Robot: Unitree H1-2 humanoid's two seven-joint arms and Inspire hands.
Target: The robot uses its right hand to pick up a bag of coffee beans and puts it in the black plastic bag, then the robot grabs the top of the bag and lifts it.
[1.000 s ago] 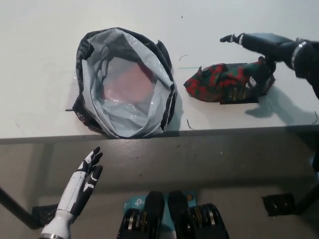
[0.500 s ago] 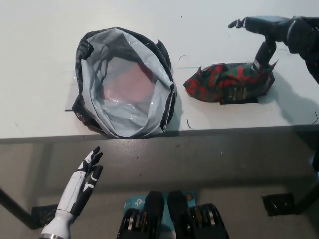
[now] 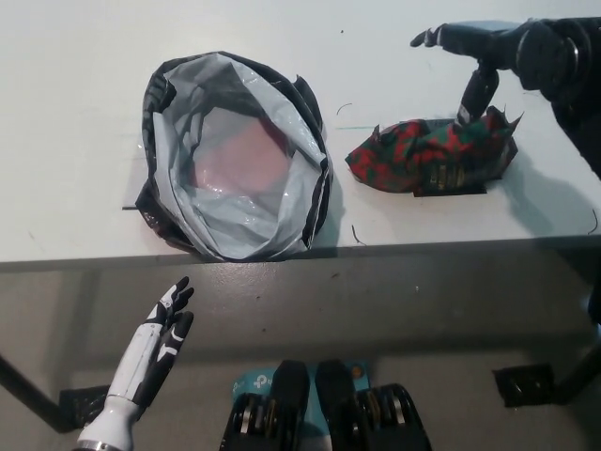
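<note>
Fingers (image 3: 474,89): right hand (image 3: 488,52) spread apart, holding nothing; one tip points down at the coffee bag's upper edge, contact unclear.
Left hand (image 3: 167,324): below the table edge, lower left, fingers apart, empty.
Coffee bag (image 3: 432,155): red-and-green pack lying flat on the white table (image 3: 75,113), right of the black plastic bag (image 3: 235,155).
Writing: small label on the pack, too small to read.
Black plastic bag: mouth open, pale lining, pinkish blur inside, unidentifiable.
Cut off: right arm leaves frame at right.
</note>
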